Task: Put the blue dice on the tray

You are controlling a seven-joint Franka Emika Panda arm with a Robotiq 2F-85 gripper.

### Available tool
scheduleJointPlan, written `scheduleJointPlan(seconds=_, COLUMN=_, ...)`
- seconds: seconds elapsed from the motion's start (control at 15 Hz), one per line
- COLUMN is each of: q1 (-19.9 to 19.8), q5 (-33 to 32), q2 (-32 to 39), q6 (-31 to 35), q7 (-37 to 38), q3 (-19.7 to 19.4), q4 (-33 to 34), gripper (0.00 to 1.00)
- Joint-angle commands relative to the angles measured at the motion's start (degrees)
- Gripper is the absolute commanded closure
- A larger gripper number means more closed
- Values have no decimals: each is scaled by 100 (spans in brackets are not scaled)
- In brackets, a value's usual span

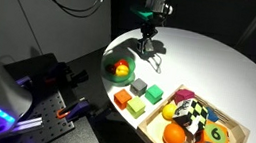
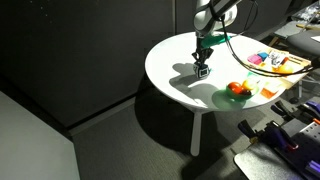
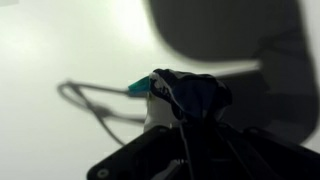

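The round white desk [image 1: 220,64] is showing in both exterior views. The light-wood tray [image 1: 243,133] is lying at the desk's edge, crowded with coloured pieces, among them a black-and-white checkered cube [image 1: 194,116] and an orange ball [image 1: 174,135]. A small green bowl [image 1: 112,61] is sitting near another part of the edge, with four loose cubes between it and the tray.

The arm is reaching straight down over the middle of the desk, well apart from the tray. The gripper [image 2: 203,67] is standing clear above the desk surface, its shadow falling beside it.

The blue dice [image 2: 203,71] is showing as a bluish block at the gripper's tip in an exterior view. In the wrist view only a blue-green corner is peeking out beside the dark fingers. The fingers are closed on the dice and holding it above the desk.
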Motion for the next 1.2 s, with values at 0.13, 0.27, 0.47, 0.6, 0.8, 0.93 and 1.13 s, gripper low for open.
scheduleJointPlan(seconds=0.13, q1=86, q5=-361, q2=-420, q6=-337, q7=382, q3=-193, q4=-189, gripper=95)
scheduleJointPlan(seconds=0.27, q1=11, q5=-319, q2=-534, q6=-351, q7=330, q3=-187, q4=-268, gripper=95)
scheduleJointPlan(seconds=0.47, q1=-148, q5=-191, q2=-708, q6=-285, q7=199, q3=-154, q4=-424, gripper=95)
scheduleJointPlan(seconds=0.6, q1=-259, q5=-144, q2=-828, q6=-237, q7=158, q3=-151, q4=-538, gripper=95)
scheduleJointPlan(seconds=0.8, q1=-449, q5=-91, q2=-1065, q6=-173, q7=99, q3=-163, q4=-785, gripper=95)
scheduleJointPlan(seconds=0.93, q1=-568, q5=-69, q2=-1226, q6=-153, q7=79, q3=-177, q4=-953, gripper=95)
scheduleJointPlan(seconds=1.13, q1=-723, q5=-64, q2=-1469, q6=-153, q7=67, q3=-217, q4=-1220, gripper=95)
